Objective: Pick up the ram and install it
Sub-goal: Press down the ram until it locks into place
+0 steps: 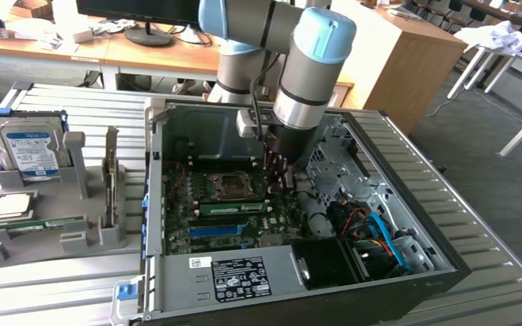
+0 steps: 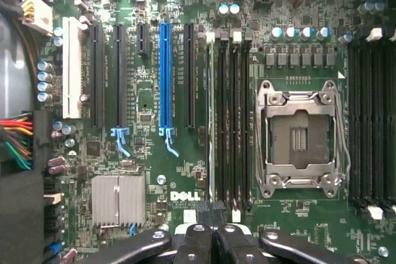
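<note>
The gripper hangs inside the open computer case, low over the motherboard. In the wrist view its dark fingers are drawn together with nothing visibly clamped between them.

Just beside the tips, at about 8 o'clock in the exterior view, the ram stands on edge in the bank of memory slots. Its long axis runs from 3 to 9 o'clock, so the tool sits over the 3 o'clock end, and the stick stretches away towards the exterior view's left. Whether the tips touch that end cannot be told. The stick looks level along the slot, which suggests it is in place or nearly so.

The empty processor socket lies just past the ram, at 12 o'clock from it. Well apart at 9 o'clock, outside the case, a grey holder carries a second green stick.
</note>
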